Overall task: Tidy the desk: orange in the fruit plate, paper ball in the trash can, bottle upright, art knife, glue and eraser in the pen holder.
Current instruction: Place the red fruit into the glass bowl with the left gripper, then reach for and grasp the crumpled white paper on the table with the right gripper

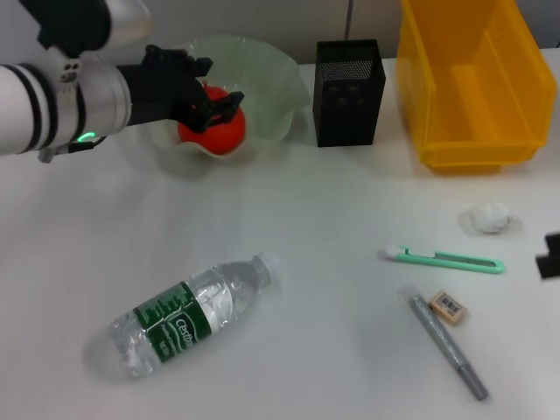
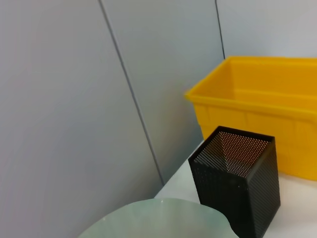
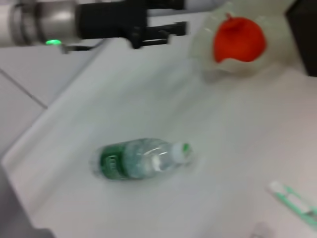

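Observation:
The orange (image 1: 217, 133) lies in the pale green fruit plate (image 1: 271, 66); the right wrist view shows the orange (image 3: 239, 39) there too. My left gripper (image 1: 213, 98) is open above and to the left of the orange, and in the right wrist view it (image 3: 167, 19) stands apart from it. The bottle (image 1: 188, 319) lies on its side at the front left. The paper ball (image 1: 487, 217), green art knife (image 1: 446, 259), eraser (image 1: 449, 307) and grey glue stick (image 1: 448, 346) lie at the right. Only a black bit of my right gripper (image 1: 549, 254) shows at the right edge.
The black mesh pen holder (image 1: 348, 92) stands behind the middle, between the fruit plate and the yellow trash can (image 1: 468, 83). The left wrist view shows the pen holder (image 2: 237, 188), trash can (image 2: 257, 124) and plate rim (image 2: 163, 218) near a grey wall.

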`<state>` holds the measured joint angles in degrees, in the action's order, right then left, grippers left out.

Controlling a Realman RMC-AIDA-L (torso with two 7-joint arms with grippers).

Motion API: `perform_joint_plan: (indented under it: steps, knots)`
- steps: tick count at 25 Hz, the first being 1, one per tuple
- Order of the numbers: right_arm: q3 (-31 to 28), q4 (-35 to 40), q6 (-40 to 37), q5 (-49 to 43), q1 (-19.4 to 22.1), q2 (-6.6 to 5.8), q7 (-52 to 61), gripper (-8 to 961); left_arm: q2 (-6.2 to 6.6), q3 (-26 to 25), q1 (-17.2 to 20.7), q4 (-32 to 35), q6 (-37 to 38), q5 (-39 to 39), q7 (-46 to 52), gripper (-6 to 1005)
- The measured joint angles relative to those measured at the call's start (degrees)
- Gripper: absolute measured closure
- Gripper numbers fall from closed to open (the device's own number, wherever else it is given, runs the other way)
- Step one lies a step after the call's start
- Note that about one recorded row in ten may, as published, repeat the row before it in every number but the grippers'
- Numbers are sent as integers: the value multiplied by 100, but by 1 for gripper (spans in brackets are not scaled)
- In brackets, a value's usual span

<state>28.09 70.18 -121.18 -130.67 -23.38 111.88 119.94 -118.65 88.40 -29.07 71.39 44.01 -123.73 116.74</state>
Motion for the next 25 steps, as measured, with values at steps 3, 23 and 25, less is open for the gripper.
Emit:
perform_joint_plan:
  steps: [3, 23, 25]
  knots:
    - [-21, 46, 94, -521, -406, -212, 420, 187, 0, -49, 112, 0, -16, 219, -21, 423]
    - [1281, -1136, 1739, -2753, -1864, -401, 757, 188, -21, 239, 448, -1, -148, 669, -64, 423]
    - [1364, -1434, 1995, -2798, -1943, -400, 759, 188, -19, 242, 439, -20, -148, 671, -64, 423]
